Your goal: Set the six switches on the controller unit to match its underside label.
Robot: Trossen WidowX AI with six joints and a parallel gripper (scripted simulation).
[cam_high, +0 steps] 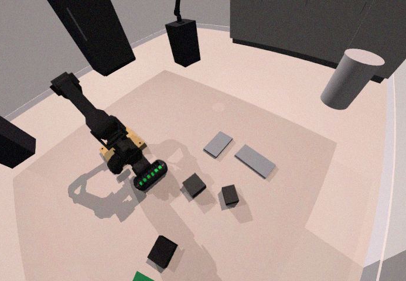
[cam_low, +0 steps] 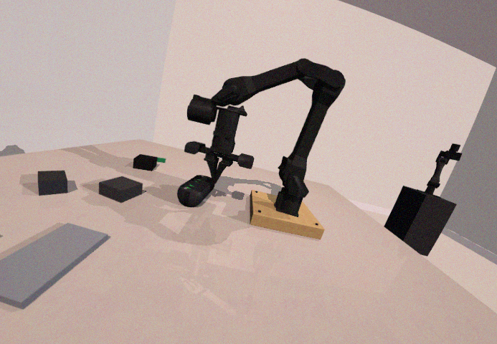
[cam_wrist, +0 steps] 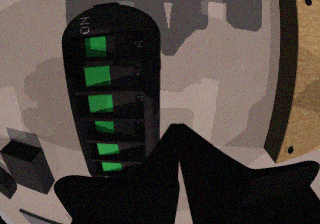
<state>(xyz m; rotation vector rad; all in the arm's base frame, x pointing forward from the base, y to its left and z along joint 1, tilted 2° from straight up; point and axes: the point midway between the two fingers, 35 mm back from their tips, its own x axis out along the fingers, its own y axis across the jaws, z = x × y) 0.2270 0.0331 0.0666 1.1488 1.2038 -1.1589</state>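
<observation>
The dark grey controller unit lies on its base on the bench, switches facing up. Six rockers run along its top, each showing green on the side marked ON in the wrist view. The green patches differ in size and shading; I cannot tell each rocker's tilt surely. The underside label is hidden. My gripper is shut and empty, pointing down, fingertips together at the unit's edge on the arm's side, near the lower rockers in the wrist view. Whether the tips touch the unit is unclear.
Dark blocks, grey plates and a green piece lie around. The arm's wooden base is beside the unit.
</observation>
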